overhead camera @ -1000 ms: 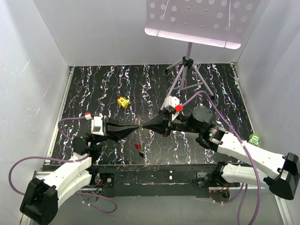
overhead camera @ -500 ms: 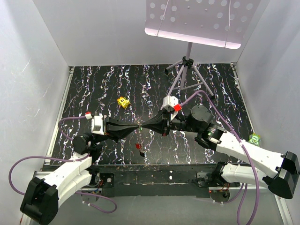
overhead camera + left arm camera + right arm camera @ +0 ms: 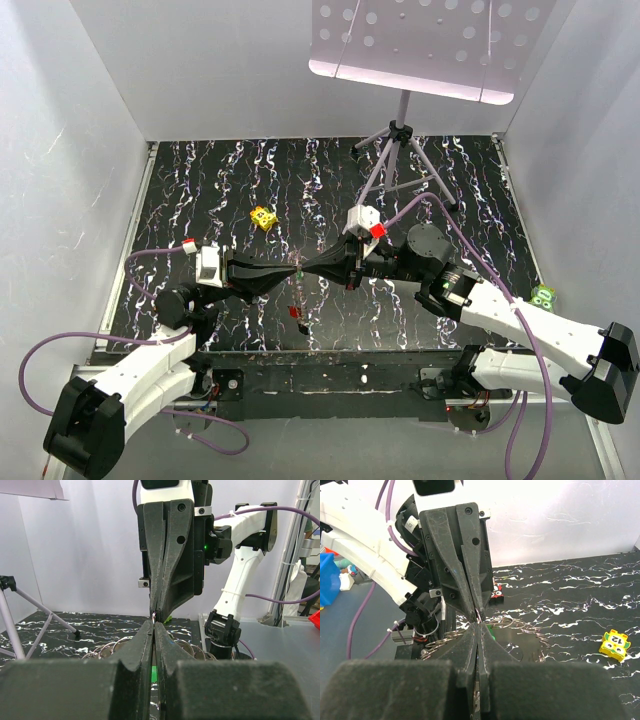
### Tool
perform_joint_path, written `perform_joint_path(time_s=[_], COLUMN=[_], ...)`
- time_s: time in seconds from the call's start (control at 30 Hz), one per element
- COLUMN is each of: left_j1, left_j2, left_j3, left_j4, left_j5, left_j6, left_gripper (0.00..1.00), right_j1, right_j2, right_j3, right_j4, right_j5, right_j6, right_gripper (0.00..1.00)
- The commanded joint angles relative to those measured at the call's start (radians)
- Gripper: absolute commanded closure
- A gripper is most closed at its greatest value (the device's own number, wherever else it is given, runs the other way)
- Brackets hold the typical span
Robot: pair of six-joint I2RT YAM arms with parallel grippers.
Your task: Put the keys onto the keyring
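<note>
My left gripper (image 3: 296, 272) and right gripper (image 3: 307, 270) are both pinched closed, tip to tip above the black marbled table (image 3: 450, 170). The green key (image 3: 300, 271) sits right at the tips, the red key (image 3: 293, 312) is nearby toward my bases, and the keyring (image 3: 517, 623) shows as silvery loops close by the tips.

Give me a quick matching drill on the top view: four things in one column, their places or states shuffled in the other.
Things:
1. left hand
2. yellow block
3. tripod stand
4. green toy

Places or states:
a. off the mat, by its right edge
b. shut, tip to tip with the right hand
c. at the back of the mat, right of centre
d. on the mat, left of centre

Pairs: 1-b, 2-d, 3-c, 4-a
</note>
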Motion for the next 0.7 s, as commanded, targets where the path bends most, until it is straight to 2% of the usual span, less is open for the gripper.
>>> perform_joint_path(time_s=[0.0,0.67], left_j1=[-0.002,0.000], left_j2=[-0.002,-0.021], left_j3=[-0.003,-0.006], left_j4=[0.156,0.141], left_j5=[0.014,0.009], left_j6=[-0.004,0.000], left_gripper=[1.00,1.00], right_j1=[-0.003,-0.011], right_j2=[0.006,-0.003], right_j3=[0.057,0.048], right_j4=[0.067,0.071], right_j5=[0.004,-0.016], right_j6=[-0.018,-0.041], right_gripper=[0.99,0.99])
